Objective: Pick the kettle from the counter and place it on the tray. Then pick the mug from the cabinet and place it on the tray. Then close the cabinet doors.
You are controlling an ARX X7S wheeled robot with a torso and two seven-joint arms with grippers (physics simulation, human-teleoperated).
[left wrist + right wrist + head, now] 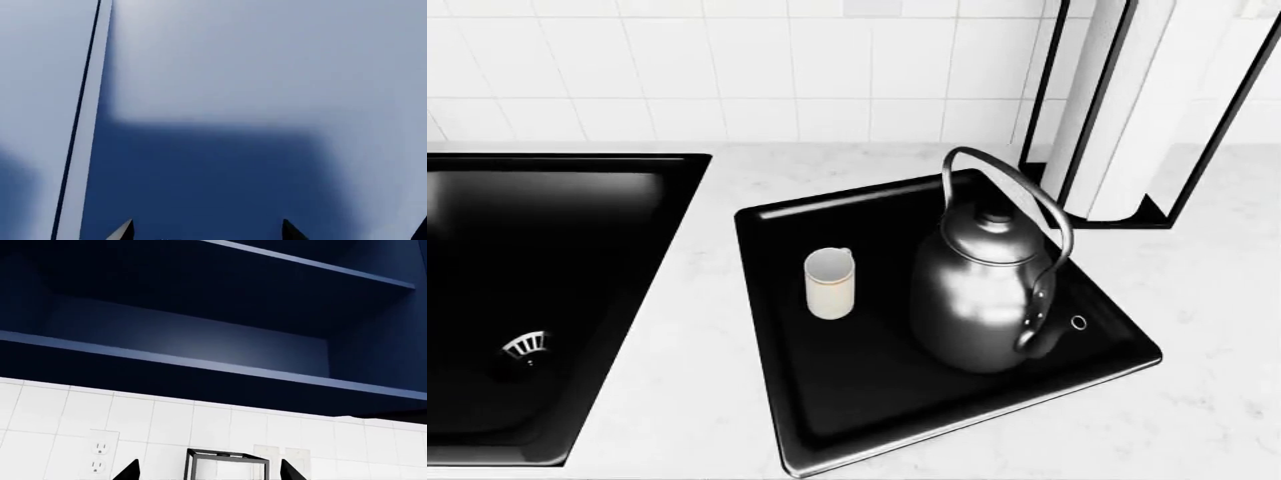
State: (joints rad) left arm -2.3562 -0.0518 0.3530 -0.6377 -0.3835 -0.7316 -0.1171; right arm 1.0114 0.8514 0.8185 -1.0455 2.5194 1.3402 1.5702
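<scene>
**Gloss, Polish and Matt Paint**

The kettle [981,300] looks like polished metal, dark and mirror-smooth, with soft highlights on its rounded body and thick arched handle. The tray [868,420] is glossy black, its raised rim catching a bright edge line. The mug [829,283] has a plain cream, smooth, ceramic-like finish. The counter [694,400] is white and marble-like with faint grey veins, nearly matt. The sink basin [561,250] is black and shiny. The wall tiles [761,70] are smooth glazed white. The cabinet shelves [200,365] are flat, matt dark blue.
</scene>
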